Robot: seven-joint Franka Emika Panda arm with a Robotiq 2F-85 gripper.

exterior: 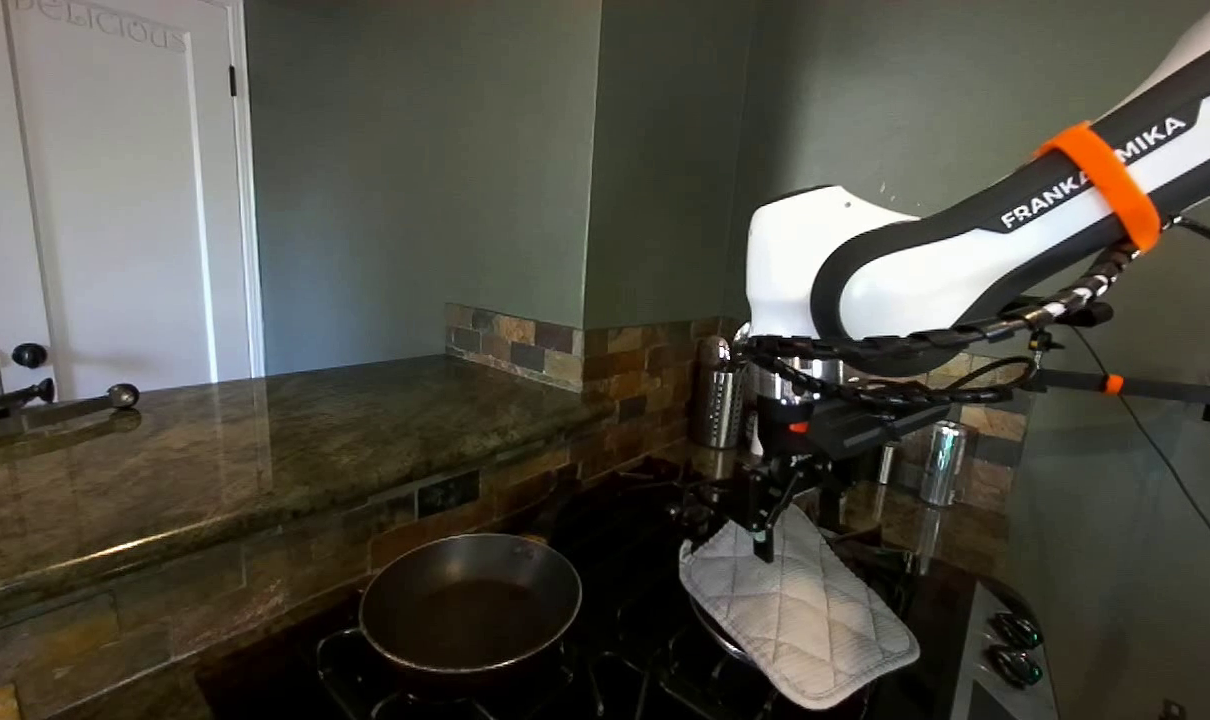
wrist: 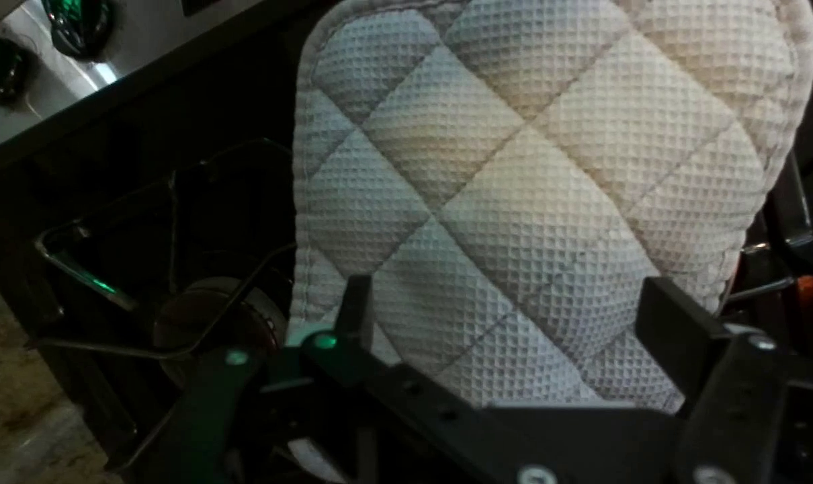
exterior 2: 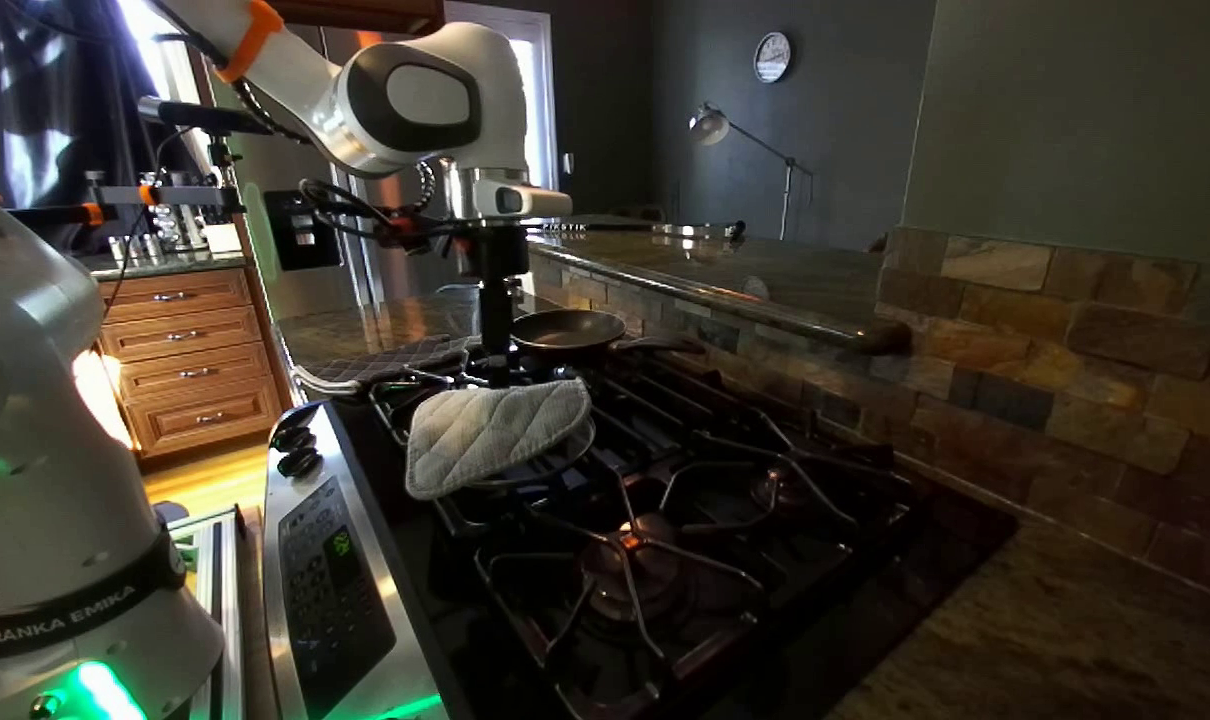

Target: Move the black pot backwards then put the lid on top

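In the wrist view we see the end effector (wrist: 507,299), its two fingers well apart, with a quilted white pot holder beneath. The pot holder reaches past both fingers, left and right; we see nothing clamped between them.

In an exterior view we find the pot (exterior: 470,612) on the left, uncovered, just beside the tiled wall (exterior: 448,492). The pot holder lies to the right, apart from the pot, slanting over the round metal-rimmed lid. Whether the fingers touch the pot holder, we cannot tell.

In an exterior view the pot stands toward the far end of the stove (exterior 2: 895,580), with the lid nearer and to the left.

We judge the pot's move back to be done and the taking of the lid to be in hand. The next move, we think, is to come down on the pot holder, bring the fingers together on an edge or a raised fold, since it looks too wide to span flat, then lift it clear and carry the lid over the pot.
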